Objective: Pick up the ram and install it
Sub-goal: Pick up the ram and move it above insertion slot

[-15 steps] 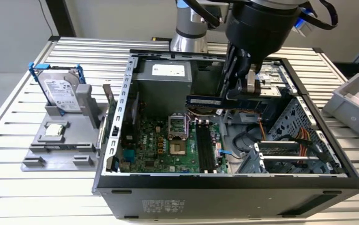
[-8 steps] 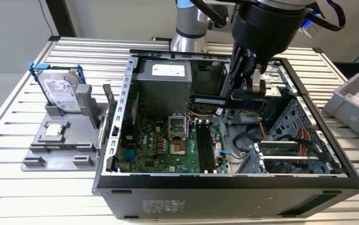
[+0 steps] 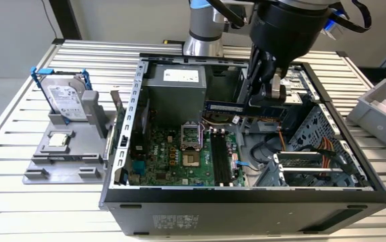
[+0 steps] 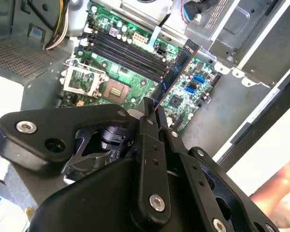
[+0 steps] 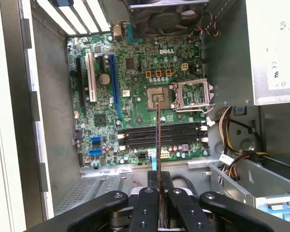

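My gripper (image 3: 268,101) hangs inside the open computer case (image 3: 128,131), shut on the ram (image 3: 225,107), a thin blue circuit-board stick held level above the motherboard (image 3: 162,159). In the second wrist view the ram (image 4: 176,72) sticks out from between the black fingertips of the gripper (image 4: 152,108), over the long black memory slots (image 4: 125,50). The first wrist view sees the ram (image 5: 158,130) edge-on, running from the gripper (image 5: 158,180) across the slots (image 5: 183,135) toward the CPU socket (image 5: 157,96).
Left of the case, a grey holder (image 3: 45,161) carries a silver hard drive in a blue frame (image 3: 65,96) and a small square chip (image 3: 59,139). The power supply (image 3: 176,91), drive cage and cables (image 3: 314,148) crowd the case. A grey bin (image 3: 381,113) stands at the exterior view's right. A person's hand (image 4: 280,188) shows outside the case.
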You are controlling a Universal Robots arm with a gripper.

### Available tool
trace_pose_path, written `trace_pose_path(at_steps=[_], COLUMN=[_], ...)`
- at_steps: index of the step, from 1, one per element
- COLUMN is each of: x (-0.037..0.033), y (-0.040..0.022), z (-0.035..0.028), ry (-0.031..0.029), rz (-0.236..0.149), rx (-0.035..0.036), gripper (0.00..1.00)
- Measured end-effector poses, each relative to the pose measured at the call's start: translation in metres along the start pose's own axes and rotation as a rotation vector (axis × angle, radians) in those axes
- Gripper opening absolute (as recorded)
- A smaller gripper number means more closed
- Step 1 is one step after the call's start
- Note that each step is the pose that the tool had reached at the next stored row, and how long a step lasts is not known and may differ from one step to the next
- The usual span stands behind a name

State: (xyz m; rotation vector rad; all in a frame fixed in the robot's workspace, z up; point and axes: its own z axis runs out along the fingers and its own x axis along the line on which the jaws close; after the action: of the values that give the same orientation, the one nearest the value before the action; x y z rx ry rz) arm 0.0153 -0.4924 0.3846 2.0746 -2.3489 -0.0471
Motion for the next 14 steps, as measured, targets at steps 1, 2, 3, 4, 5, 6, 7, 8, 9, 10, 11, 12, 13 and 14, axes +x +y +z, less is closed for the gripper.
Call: trace_pose_path(at_steps=[1, 2, 3, 4, 5, 6, 7, 8, 9, 10, 11, 12, 13, 14], x=[-0.0015, -0.0031, -0.0049, -0.0067, -0.0085, -0.0103, -0.0121, -0.0151, -0.0164, -0.0175, -0.0183, -0.019, -0.0195, -0.0198], y=[0.0, -0.0002, -0.0004, -0.0008, -0.0013, -0.0018, -0.0025, -0.0037, -0.0042, -0.0049, -0.0055, -0.0061, -0.0069, -0.0076], z=[0.0, 0.0001, 0.0001, 0.0001, 0.0001, 0.0001, 0.0002, 0.0002, 0.0003, 0.0003, 0.0003, 0.0003, 0.0003, 0.0002], ry=[0.0, -0.0001, 0.0, 0.0, 0.0, -0.0001, -0.0001, 0.0, -0.0001, 0.0, 0.0, 0.0, 0.0001, 0.0002], rz=[0.0, 0.0, 0.0, 0.0, 0.0, 0.0, 0.0, -0.001, -0.002, -0.003, -0.004, -0.005, -0.006, -0.007], rx=[0.0, 0.0, 0.0, 0.0, 0.0, 0.0, 0.0, 0.0, 0.0, -0.0001, -0.0001, -0.0001, -0.0001, -0.0001], gripper=[0.0, 0.0, 0.0, 0.0, 0.0, 0.0, 0.0, 0.0, 0.0, 0.0, 0.0, 0.0, 0.0, 0.0])
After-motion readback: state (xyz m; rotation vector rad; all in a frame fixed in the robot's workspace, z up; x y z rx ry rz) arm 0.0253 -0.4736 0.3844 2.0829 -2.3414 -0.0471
